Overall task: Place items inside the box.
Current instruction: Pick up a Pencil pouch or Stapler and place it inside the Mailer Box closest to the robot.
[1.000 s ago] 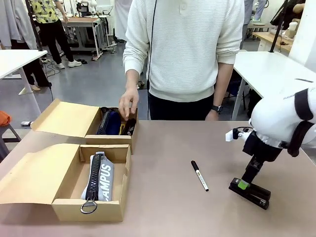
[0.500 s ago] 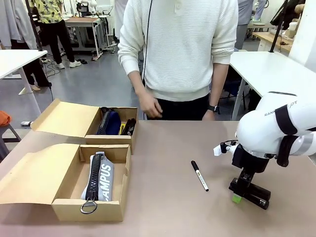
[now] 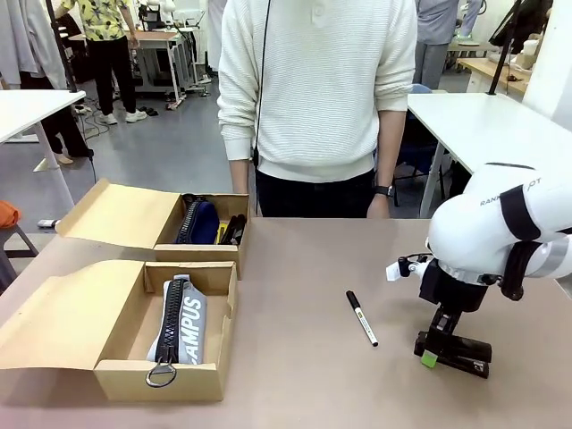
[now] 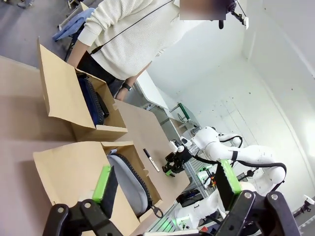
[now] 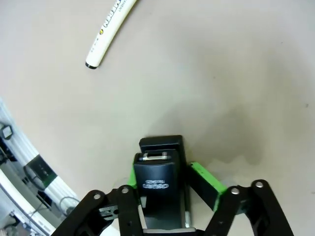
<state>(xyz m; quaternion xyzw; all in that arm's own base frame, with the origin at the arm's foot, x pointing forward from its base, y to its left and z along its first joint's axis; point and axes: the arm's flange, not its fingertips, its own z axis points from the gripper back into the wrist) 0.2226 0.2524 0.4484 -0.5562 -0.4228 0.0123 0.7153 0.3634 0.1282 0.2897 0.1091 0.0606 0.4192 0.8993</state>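
Surface (image 3: 295,295) is a plain tan tabletop, with a person in a white knit sweater (image 3: 317,89) standing at the far edge. Two open cardboard boxes sit on the robot's left side. The far cardboard box (image 3: 116,214) holds a dark blue pouch (image 3: 202,222) plus some dark bits I can't make out. The near cardboard box (image 3: 116,380) has the grey zip pencil case lettered "CAMPUS" (image 3: 183,322) lying in it, ring pull toward the front wall.

Over on the right, the white right arm (image 3: 496,228) reaches down, and the right tool (image 3: 435,344) is clamped on the black stapler (image 3: 465,353), one green pad on each side of it in the wrist view. Can't tell if the stapler rests on the surface or sits just off it. Left tool (image 4: 163,181) is held level off to the side of the boxes, fingers wide apart with nothing between them.

Black-capped white marker (image 3: 361,317) lies flat on the surface between the boxes and the stapler, closer to the stapler but not touching it.
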